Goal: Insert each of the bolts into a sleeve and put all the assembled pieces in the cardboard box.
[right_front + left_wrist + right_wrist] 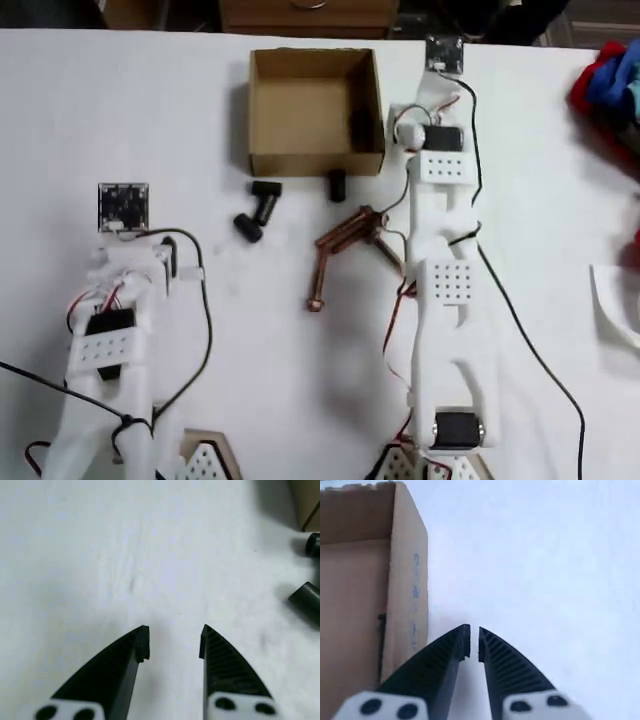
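The cardboard box stands open at the back middle of the table. In front of it are four black sleeves: three close together and one upright by the box's front wall. Copper bolts lie in a loose fan to their right. My left gripper is open over bare table, with two sleeves off to its side. My right gripper is shut on nothing just outside the box wall. A small dark item shows inside the box; I cannot tell what it is.
The left arm sits at the front left, the right arm stretches from the front to the box's right side. Red and blue cloth lies at the far right edge, and a white curved object below it.
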Robot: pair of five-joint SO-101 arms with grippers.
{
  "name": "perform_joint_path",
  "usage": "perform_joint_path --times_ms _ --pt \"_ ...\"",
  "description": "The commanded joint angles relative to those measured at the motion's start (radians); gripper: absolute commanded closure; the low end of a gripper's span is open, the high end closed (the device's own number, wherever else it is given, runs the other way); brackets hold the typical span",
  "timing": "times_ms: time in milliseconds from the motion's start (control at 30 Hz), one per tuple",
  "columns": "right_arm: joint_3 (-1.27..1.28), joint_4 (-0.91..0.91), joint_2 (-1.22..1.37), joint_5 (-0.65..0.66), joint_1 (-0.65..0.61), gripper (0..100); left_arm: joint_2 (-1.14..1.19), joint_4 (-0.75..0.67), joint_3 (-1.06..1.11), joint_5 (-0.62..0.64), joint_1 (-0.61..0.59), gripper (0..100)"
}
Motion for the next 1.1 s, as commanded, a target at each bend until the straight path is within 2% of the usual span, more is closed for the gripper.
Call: perform_joint_path --times_ms 0,167,500,600,700,900,967,1067 --pt "-0.008 0.024 -0.013 0.064 -0.064 97.8 -0.008 -0.017 -0.005 0.003 -0.011 82" --pt "-0.018 0.027 -0.015 0.16 -0.101 97.8 -0.008 -0.017 -0.008 0.003 -0.011 82" --pt "-0.075 0.058 -0.084 0.173 -0.01 97.4 -0.008 -0.017 -0.008 0.003 -0.011 82" --pt "-0.075 0.165 -0.171 0.173 0.028 97.4 -0.009 -0.017 -0.01 0.003 -0.014 82" --pt "-0.074 0.364 -0.285 0.173 0.025 95.0 -0.009 -0.017 -0.013 0.006 -0.015 82" --pt "-0.071 0.668 -0.441 0.173 -0.091 77.1 -0.009 -0.017 -0.027 0.009 -0.017 82" --pt "-0.058 0.696 -0.464 0.173 -0.142 77.2 -0.009 -0.017 -0.027 0.009 -0.017 82" --pt "0.005 0.696 -0.507 0.167 -0.197 83.9 -0.009 -0.017 -0.028 0.009 -0.037 82"
